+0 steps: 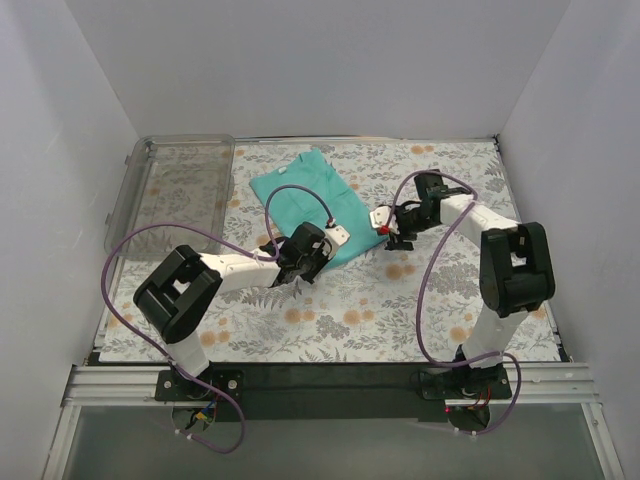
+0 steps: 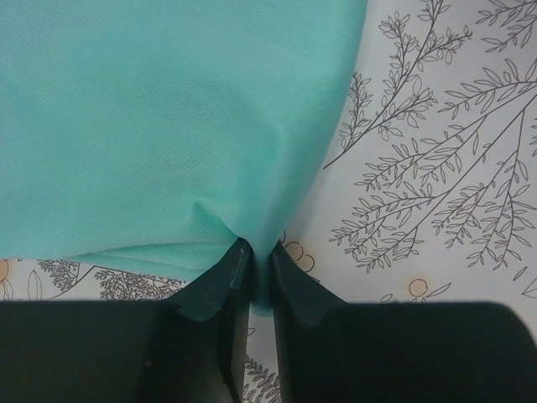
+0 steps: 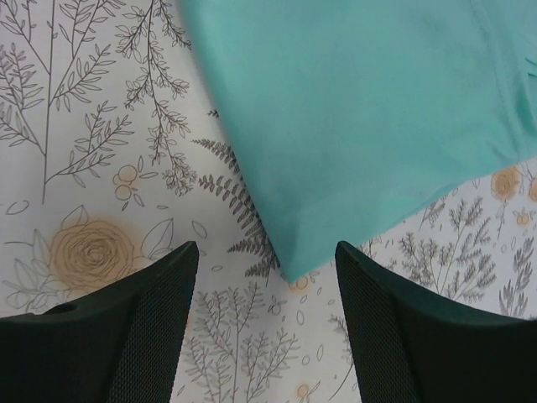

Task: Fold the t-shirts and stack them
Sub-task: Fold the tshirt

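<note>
One teal-green t-shirt (image 1: 312, 197) lies partly folded on the floral cloth at centre back. My left gripper (image 1: 322, 243) is partly open around the shirt's near corner; in the left wrist view the teal fabric (image 2: 168, 126) bunches between the two black fingers (image 2: 220, 290). My right gripper (image 1: 390, 228) is open and empty just right of the shirt's right edge. In the right wrist view a corner of the shirt (image 3: 352, 126) points down between the spread fingers (image 3: 151, 311), not touched by them.
A clear plastic bin (image 1: 175, 185) stands at the back left, beside the shirt. The floral tablecloth (image 1: 400, 310) covers the table. White walls close in on three sides. Purple cables loop over both arms.
</note>
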Controlling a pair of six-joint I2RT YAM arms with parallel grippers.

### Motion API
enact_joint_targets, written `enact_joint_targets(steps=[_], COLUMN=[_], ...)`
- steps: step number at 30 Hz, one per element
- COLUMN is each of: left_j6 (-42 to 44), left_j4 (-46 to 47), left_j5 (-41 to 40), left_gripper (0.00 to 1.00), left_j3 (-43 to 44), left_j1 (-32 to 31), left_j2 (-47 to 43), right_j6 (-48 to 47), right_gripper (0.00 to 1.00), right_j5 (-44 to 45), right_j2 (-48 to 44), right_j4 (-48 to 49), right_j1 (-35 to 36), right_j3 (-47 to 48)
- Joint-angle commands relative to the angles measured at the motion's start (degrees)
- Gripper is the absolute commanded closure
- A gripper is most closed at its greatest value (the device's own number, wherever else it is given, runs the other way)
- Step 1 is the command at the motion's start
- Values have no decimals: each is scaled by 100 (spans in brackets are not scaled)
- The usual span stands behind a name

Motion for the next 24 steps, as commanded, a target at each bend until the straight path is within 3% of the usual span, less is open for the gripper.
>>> enact_joint_targets(steps=[1, 14, 17, 18, 20, 21, 24], left_j6=[-143, -302, -345, -363, -442, -477, -653], left_j4=[-304, -198, -189, -181, -163, -146, -163], left_j5=[141, 387, 483, 509, 624, 685, 931], left_gripper=[85, 85, 85, 85, 86, 87, 96], left_j3=[-209, -402, -438, -455, -499, -517, -622], left_j1=[-86, -104, -113, -113, -122, -130, -192], left_j2=[-54, -204, -230, -239, -309, -335, -502], right_j6=[-520, -389, -380, -380, -389, -389, -354], right_gripper=[39, 47, 57, 69, 82, 94, 99], right_j5=[440, 1056, 1126, 1179, 1214, 1240, 1285], right_j2=[387, 1345, 1408, 1434, 1434, 1356, 1022], right_j4=[-192, -175, -183, -183, -175, -166, -166], right_j1=[304, 436, 445, 462, 480, 471, 454], right_j3=[403, 869, 887, 870, 756, 668, 247])
